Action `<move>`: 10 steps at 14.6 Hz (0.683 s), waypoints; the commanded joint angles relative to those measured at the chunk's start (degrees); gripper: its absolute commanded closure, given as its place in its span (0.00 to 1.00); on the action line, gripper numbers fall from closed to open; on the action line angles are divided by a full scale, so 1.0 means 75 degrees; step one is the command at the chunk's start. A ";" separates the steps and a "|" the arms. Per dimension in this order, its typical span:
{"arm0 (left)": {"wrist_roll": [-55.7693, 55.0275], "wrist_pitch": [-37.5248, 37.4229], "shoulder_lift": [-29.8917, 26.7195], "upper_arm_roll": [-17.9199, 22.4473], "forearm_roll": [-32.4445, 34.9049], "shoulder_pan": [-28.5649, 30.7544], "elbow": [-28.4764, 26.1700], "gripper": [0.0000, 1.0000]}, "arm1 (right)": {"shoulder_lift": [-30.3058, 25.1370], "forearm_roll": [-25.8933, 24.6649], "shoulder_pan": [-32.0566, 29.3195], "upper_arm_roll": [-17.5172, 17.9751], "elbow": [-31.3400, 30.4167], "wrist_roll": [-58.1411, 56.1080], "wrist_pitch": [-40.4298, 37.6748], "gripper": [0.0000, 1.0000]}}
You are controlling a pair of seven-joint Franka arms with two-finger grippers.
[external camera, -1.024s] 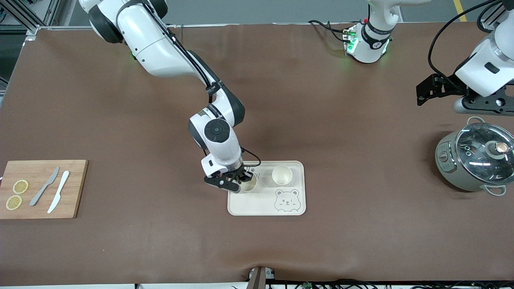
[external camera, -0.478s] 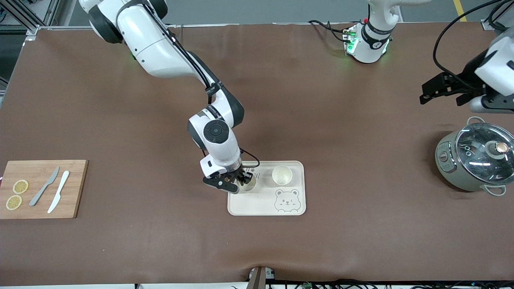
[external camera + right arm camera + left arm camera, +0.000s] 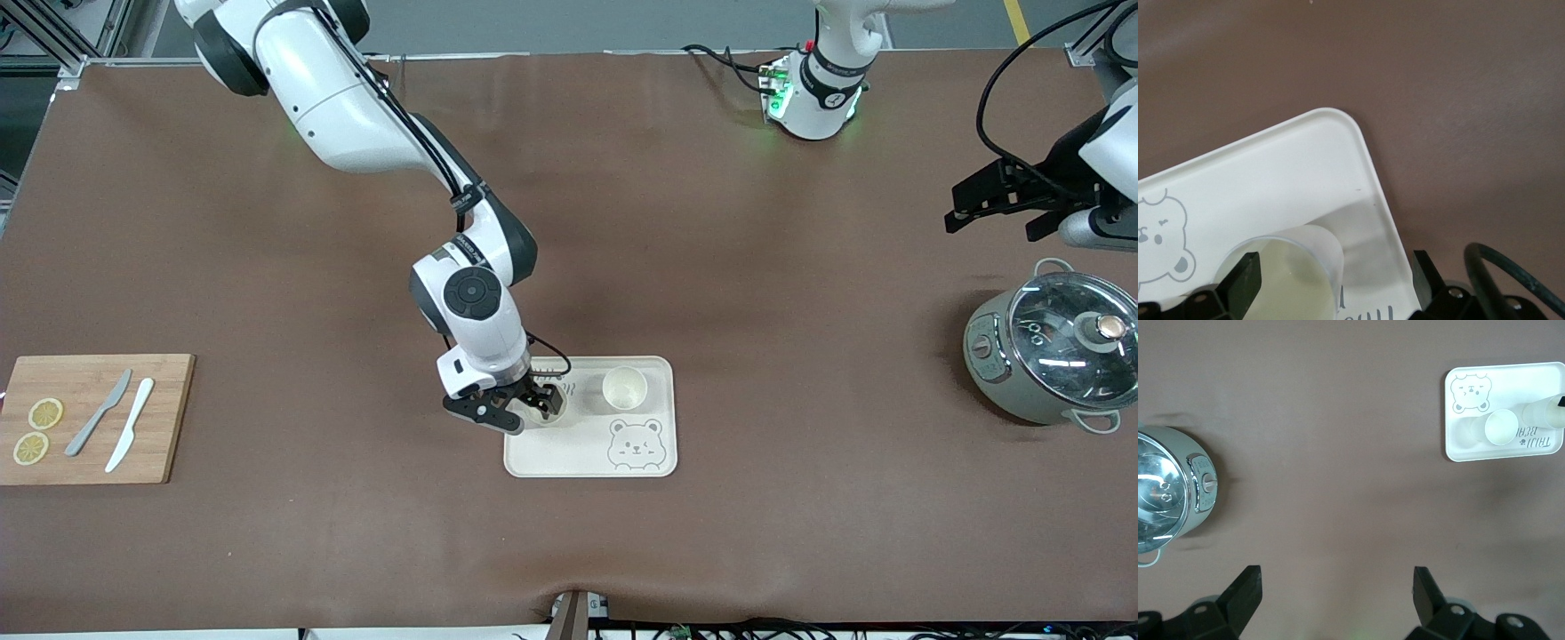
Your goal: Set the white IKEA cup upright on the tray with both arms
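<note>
Two white cups stand upright on the tray. My right gripper straddles the second cup, fingers wide, gripping nothing. My left gripper, spread wide and empty, waits above the pot. I judge only retreat remains.

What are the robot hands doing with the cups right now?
Right gripper open, fingers astride upright white cup on cream bear tray. Left gripper open, waiting above round metal pot. Second white cup upright on tray. Nothing blocking.
</note>
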 commanded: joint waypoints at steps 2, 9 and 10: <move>0.0144 0.0071 -0.0163 0.0017 0.0222 -0.0021 -0.0126 0.00 | -0.0968 -0.0099 -0.0101 0.0114 -0.0101 -0.0266 -0.1528 0.00; 0.0272 0.0129 -0.0140 -0.0206 0.1115 -0.0044 -0.0138 0.00 | -0.4305 0.0535 -0.0300 0.0137 -0.2851 -0.1145 -0.2574 0.00; 0.0273 0.0129 -0.0140 -0.0218 0.1103 -0.0044 -0.0150 0.00 | -0.4821 0.0535 -0.0312 0.0137 -0.3250 -0.1296 -0.2831 0.00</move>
